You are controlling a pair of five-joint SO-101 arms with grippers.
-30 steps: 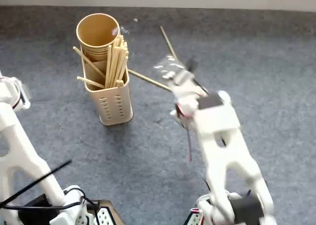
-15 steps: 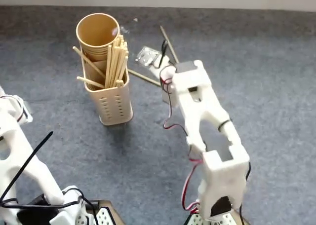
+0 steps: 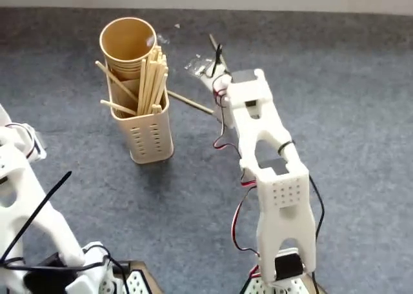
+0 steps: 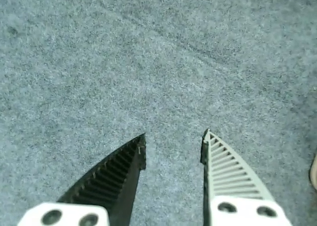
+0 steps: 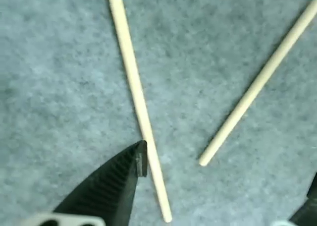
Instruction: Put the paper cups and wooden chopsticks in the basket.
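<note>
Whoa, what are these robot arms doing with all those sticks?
They are tidying cups and chopsticks into a basket. The basket already holds stacked paper cups and a bunch of wooden chopsticks. One loose chopstick and a second chopstick lie on the grey mat, and the right gripper hangs open just above them. The left gripper is open over bare mat, holding nothing.

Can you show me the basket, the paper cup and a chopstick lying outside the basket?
basket (image 3: pixel 151 136), high view, on its slotted front wall.
paper cup (image 3: pixel 127 42), high view, inside its open mouth.
loose chopstick (image 5: pixel 134 82), right wrist view, on its mid-shaft.
</note>
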